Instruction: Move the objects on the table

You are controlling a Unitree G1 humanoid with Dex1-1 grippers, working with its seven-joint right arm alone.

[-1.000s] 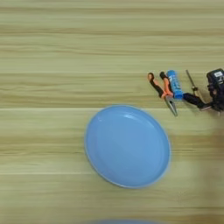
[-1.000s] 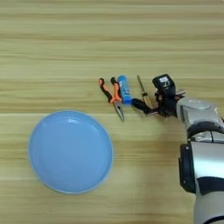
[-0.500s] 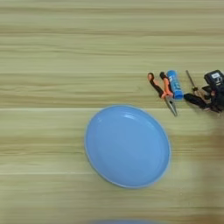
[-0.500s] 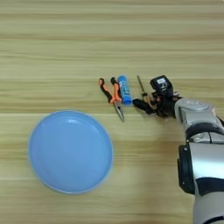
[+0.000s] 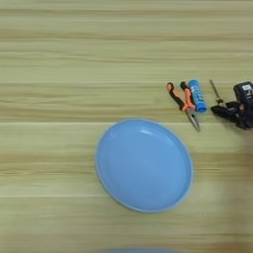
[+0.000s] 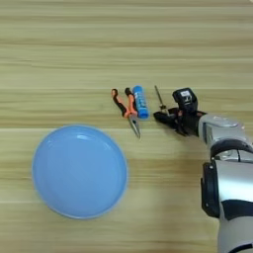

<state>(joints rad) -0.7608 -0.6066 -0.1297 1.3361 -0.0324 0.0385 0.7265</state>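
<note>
My claw [image 6: 165, 117] sits low on the worktop [image 6: 59, 54], its black fingers pointing left at the foot of the thin screwdriver [image 6: 159, 97]. Whether those fingers are parted or pressed together I cannot tell. As I read it, nothing is held yet.

Just left of the screwdriver lies the blue tube [image 6: 140, 102], side by side with the orange-and-black pliers [image 6: 126, 107] — possibly touching. The blue plate [image 6: 79, 170] rests nearer me, well to the left.

The screwdriver looks like the first pick. I would straddle its shaft squarely, press down close to the wood, and keep the fingers away from the tube so it does not roll.

No brand or writing is readable — only a white band on the tube.
</note>
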